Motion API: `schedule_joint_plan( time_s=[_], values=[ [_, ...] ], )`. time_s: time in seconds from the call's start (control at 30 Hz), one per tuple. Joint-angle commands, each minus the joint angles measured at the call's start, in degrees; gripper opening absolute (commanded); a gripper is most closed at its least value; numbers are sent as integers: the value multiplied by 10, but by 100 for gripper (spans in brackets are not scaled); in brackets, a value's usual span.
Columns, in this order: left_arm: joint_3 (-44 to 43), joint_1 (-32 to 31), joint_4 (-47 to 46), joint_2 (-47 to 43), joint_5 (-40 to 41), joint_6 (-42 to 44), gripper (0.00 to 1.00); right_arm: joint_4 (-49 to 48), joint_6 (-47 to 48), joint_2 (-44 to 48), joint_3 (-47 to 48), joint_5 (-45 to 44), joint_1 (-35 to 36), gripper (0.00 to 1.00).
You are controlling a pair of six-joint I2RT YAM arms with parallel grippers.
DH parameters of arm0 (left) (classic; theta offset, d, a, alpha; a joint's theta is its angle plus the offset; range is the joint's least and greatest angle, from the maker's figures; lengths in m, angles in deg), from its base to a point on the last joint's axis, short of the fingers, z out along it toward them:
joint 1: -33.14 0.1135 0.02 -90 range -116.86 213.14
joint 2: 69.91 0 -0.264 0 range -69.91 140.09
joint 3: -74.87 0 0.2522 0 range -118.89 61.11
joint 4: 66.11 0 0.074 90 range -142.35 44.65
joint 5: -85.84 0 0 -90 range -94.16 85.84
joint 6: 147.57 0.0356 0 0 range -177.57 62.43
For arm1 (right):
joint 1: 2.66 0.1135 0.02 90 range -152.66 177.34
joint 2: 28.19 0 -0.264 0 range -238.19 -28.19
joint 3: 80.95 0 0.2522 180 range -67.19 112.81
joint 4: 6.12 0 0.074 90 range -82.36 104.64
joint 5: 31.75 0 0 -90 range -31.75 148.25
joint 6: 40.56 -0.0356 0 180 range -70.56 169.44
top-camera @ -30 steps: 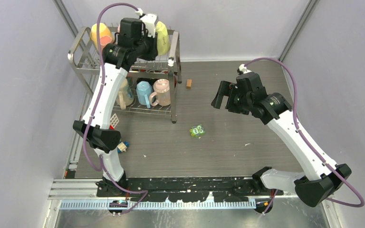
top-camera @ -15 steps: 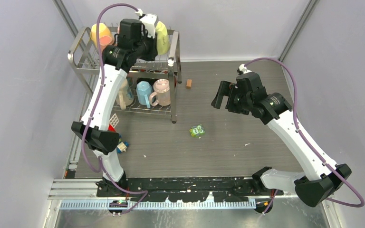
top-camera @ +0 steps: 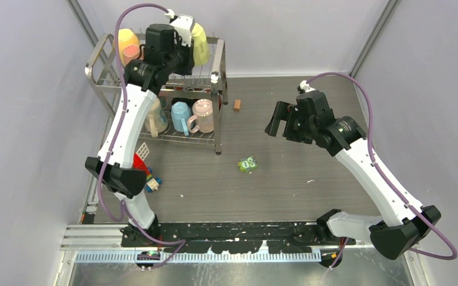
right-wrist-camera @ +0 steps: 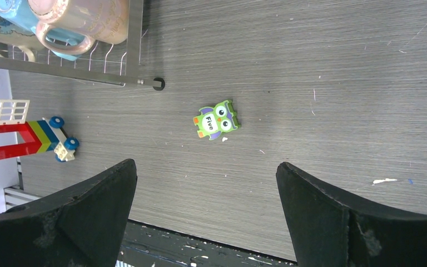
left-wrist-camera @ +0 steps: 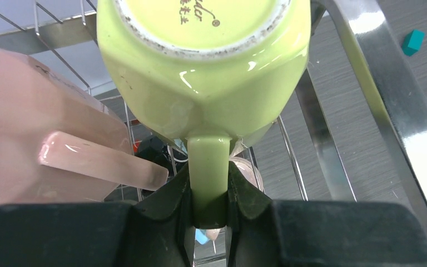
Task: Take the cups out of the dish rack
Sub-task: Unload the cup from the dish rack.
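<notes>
Near edge, left side: toy blocks (top-camera: 145,173) on the table (top-camera: 310,196). An owl tile (right-wrist-camera: 216,119) lies mid-table. Neither is part of the job.

Right gripper (right-wrist-camera: 203,169) hangs over bare table, jaws wide apart, holding nothing. It is probably parked there to leave the rack to the other arm.

Dish rack (top-camera: 216,80) at far left. On the lower tier, a light blue cup (top-camera: 180,114) and a pinkish cup (top-camera: 204,114) stand side by side.

On the upper tier, the left gripper (left-wrist-camera: 208,186) is clamped on the handle (left-wrist-camera: 208,161) of the lime cup (left-wrist-camera: 205,67), base toward the wrist camera. A handle grip makes sense, since the body looks too wide for the jaws. A pink cup (left-wrist-camera: 28,111) is just beside it, and a yellow cup (top-camera: 125,40) sits further left.
</notes>
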Motion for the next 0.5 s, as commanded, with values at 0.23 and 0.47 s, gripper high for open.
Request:
schedule_joint_plan(
  time_s=[0.23, 0.47],
  values=[
    [-49, 0, -100, -52, 9, -4, 0, -22, 1, 6, 46, 2, 5, 100],
    [-72, -18, -94, -60, 27, 5, 0, -38, -1, 3, 63, 6, 7, 100]
  ],
)
